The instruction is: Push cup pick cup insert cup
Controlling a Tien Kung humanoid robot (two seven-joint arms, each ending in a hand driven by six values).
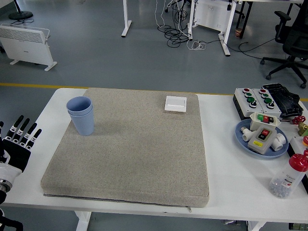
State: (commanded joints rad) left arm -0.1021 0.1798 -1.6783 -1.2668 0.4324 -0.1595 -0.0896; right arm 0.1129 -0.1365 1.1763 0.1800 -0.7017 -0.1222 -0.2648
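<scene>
Blue cups point(82, 115), one nested in the other, stand upright at the far left corner of the grey mat point(134, 154) on the white worktop point(226, 144). Left hand point(18, 144) hovers above the worktop's left edge, fingers spread and straight, holding nothing, well apart from the cups. A white switch plate point(175, 103) lies at the mat's far edge.

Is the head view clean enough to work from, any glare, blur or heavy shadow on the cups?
Head view: sharp throughout, even light, no glare on the white table. The stacked blue cups throw only a faint shadow onto the grey mat. The left hand at the left edge is crisp, fingers spread; no motion blur.
</scene>
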